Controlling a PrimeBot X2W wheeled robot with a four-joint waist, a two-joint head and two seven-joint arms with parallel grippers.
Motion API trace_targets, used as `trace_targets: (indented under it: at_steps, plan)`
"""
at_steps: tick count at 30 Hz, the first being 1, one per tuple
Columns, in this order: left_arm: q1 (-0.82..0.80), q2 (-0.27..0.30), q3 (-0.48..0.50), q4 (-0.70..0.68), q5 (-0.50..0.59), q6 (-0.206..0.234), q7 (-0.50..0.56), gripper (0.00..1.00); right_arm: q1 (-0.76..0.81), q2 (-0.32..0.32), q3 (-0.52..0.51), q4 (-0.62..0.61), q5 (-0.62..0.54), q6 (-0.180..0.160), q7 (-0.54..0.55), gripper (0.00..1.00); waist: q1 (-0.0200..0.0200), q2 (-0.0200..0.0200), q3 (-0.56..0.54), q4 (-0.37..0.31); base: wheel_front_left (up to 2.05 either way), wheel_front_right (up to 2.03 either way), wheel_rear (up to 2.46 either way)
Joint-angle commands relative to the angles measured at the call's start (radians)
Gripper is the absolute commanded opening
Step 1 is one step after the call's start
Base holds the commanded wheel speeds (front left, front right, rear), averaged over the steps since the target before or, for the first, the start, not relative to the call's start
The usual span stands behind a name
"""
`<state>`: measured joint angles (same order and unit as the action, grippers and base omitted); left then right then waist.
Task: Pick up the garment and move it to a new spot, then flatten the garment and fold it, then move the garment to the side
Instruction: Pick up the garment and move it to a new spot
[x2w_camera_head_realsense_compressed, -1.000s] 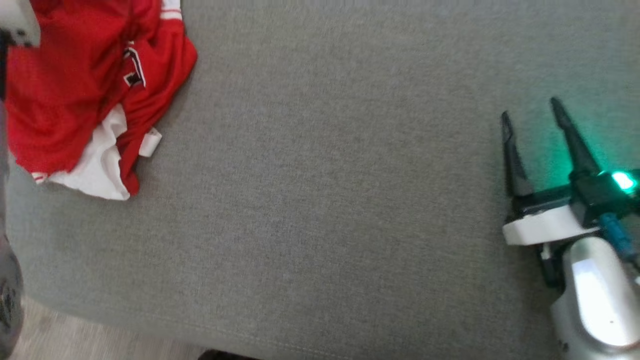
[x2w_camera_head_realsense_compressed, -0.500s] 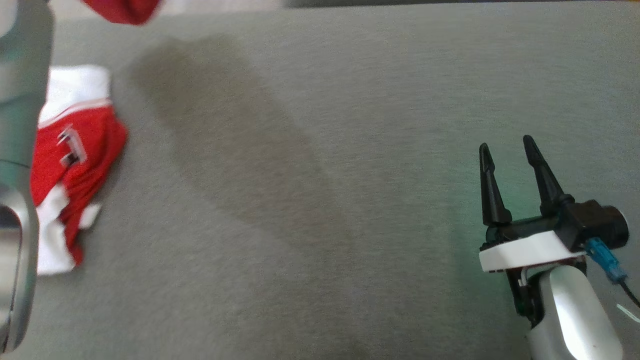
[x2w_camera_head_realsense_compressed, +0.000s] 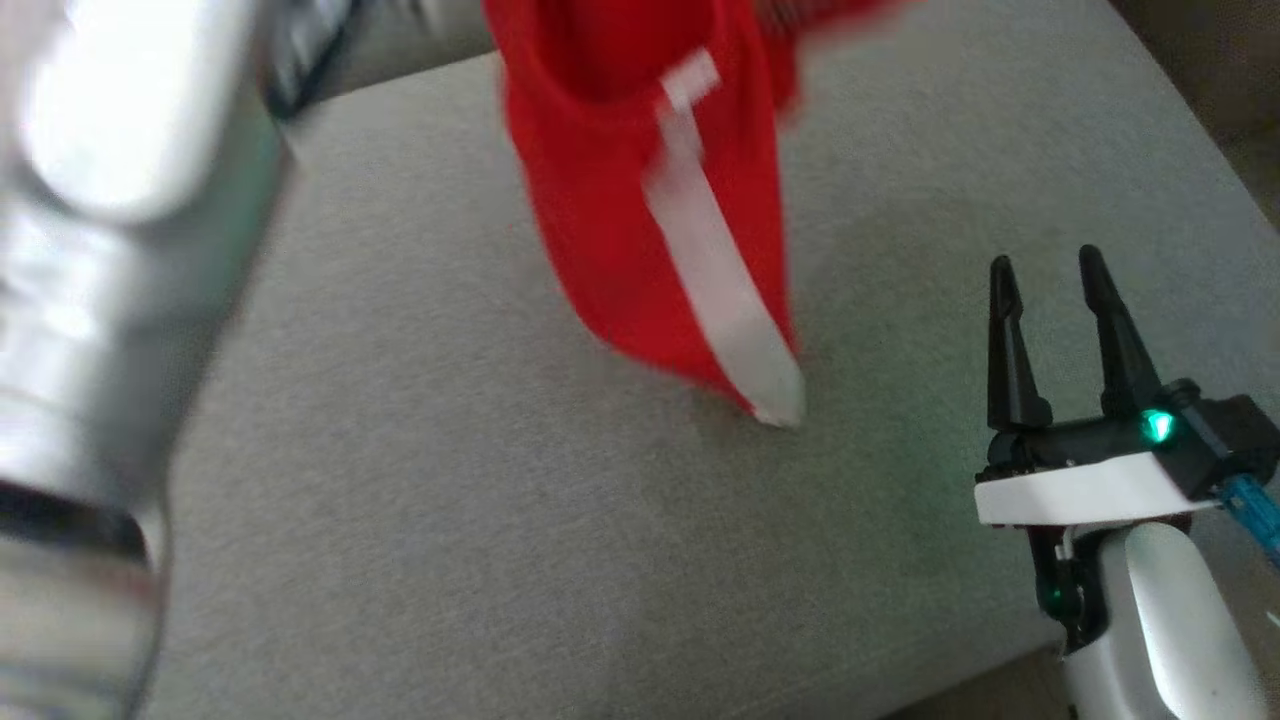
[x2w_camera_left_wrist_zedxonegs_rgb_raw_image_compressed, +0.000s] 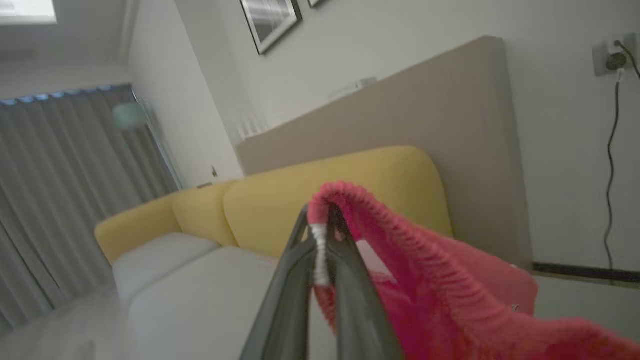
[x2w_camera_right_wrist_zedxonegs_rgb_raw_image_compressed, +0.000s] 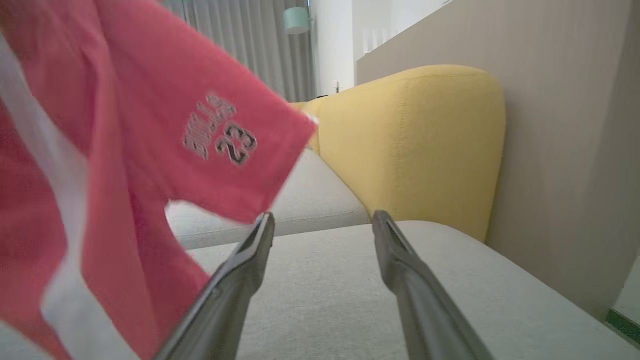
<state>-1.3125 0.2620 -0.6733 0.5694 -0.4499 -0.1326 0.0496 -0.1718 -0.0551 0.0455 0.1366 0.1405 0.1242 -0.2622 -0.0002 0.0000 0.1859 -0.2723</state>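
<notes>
Lifted off the seat since a second ago, the garment (x2w_camera_head_realsense_compressed: 620, 200) no longer lies crumpled at the far left of the grey seat cushion (x2w_camera_head_realsense_compressed: 450, 520). It now hangs over the middle of the cushion. The head camera has swung as well, so part of that shift is the view's own. The right gripper (x2w_camera_head_realsense_compressed: 1047, 268) is spread wide, as it was in both earlier frames.

In the left wrist view, the left gripper (x2w_camera_left_wrist_zedxonegs_rgb_raw_image_compressed: 320, 220) is pressed together on a ribbed red edge with a sliver of white caught in it, and the garment (x2w_camera_left_wrist_zedxonegs_rgb_raw_image_compressed: 450, 300) drapes away from that pinch. In the head view, the blurred pale left forearm (x2w_camera_head_realsense_compressed: 110, 300) fills the left side.

The cloth's long axis runs top to bottom, with the white stripe (x2w_camera_head_realsense_compressed: 715, 290) following it down to a narrow lower tip. That tip is at the cushion or just above it (motion blur hides which).

From the right gripper the garment lies to the left and a little farther off. In the right wrist view the garment (x2w_camera_right_wrist_zedxonegs_rgb_raw_image_compressed: 125, 125) hangs left of the two fingers, one printed corner reaching just above the left fingertip, and nothing lies between them. The yellow backrest (x2w_camera_right_wrist_zedxonegs_rgb_raw_image_compressed: 425, 140) stands beyond.

Setting the cloth down likely depends on the left gripper opening. The right arm is free and nearer the dangling end.
</notes>
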Motion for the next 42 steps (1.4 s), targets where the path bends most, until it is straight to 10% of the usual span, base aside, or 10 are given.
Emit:
trace_targets:
  at_steps: [1,10,11,12,23,32,42]
  plan:
    - [0.046,0.037,0.018,-0.01,-0.018,0.002,0.006,0.0,-0.014,0.005,0.021,-0.042,0.009,0.007,0.0,1.0,0.0002,0.0,0.038,-0.031,0.0,0.0,0.0]
    - [0.486,0.069,0.052,0.169,-0.137,0.037,-0.173,0.0,-0.017,0.005,0.018,-0.037,0.026,0.007,0.0,1.0,0.0002,0.0,0.088,-0.018,0.0,0.0,0.0]
    - [0.521,0.069,0.062,0.187,-0.144,0.045,-0.214,0.35,-0.015,0.005,0.016,-0.034,0.023,0.007,0.0,1.0,0.0002,0.0,0.088,-0.008,0.0,0.0,0.0]
    - [0.552,0.065,0.071,0.203,-0.153,0.052,-0.245,1.0,-0.011,0.005,0.013,-0.032,0.018,0.007,0.0,1.0,0.0002,0.0,0.086,0.004,0.0,0.0,0.0]
    - [0.977,-0.062,0.355,-0.204,0.035,0.211,-0.311,1.0,0.071,0.005,-0.035,0.0,-0.015,0.007,0.0,1.0,0.0002,0.0,-0.045,0.241,0.0,0.0,0.0]
    - [1.291,-0.19,0.54,-0.492,0.207,0.233,-0.311,1.0,0.184,0.005,-0.012,-0.023,-0.047,0.007,0.0,1.0,0.0002,0.0,-0.171,0.342,0.0,0.0,0.0]
    - [1.44,-0.209,0.535,-0.562,0.357,0.192,-0.311,1.0,0.287,0.005,0.004,-0.03,-0.069,0.007,0.0,1.0,0.0002,0.0,-0.203,0.36,0.0,0.0,0.0]
